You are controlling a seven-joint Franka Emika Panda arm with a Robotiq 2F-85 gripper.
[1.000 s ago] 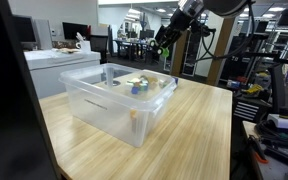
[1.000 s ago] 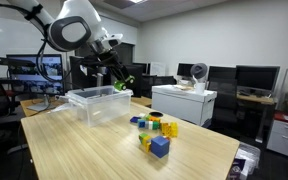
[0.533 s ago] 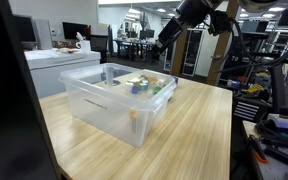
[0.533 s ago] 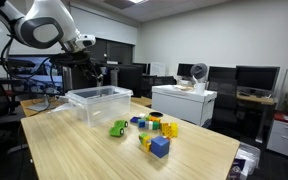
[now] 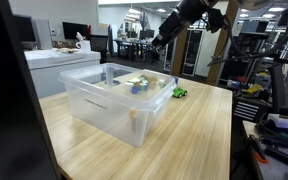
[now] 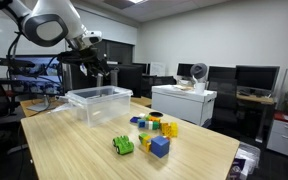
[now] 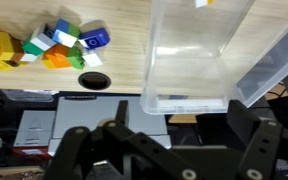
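My gripper (image 5: 157,42) (image 6: 97,70) hangs open and empty high above the clear plastic bin (image 5: 114,100) (image 6: 99,104), near its far side. In the wrist view the gripper (image 7: 174,158) has its dark fingers (image 7: 76,150) spread wide, looking down past the bin's wall (image 7: 189,60). A small green toy (image 5: 180,92) (image 6: 123,146) lies loose on the wooden table (image 5: 199,135) (image 6: 69,150), apart from the gripper. A pile of coloured blocks (image 6: 156,127) (image 7: 52,45) sits beside it, with a yellow-and-green block nearest the green toy.
A black round hole (image 7: 94,80) sits in the table near its edge. A white cabinet (image 6: 184,104) with a white object on top stands behind the table. Office desks and monitors (image 6: 252,78) fill the background. The same white cabinet (image 5: 54,62) is beyond the bin.
The gripper opened and let go of the green toy, which dropped to the table and ended up beside the blocks. The arm rose and swung back over the bin.
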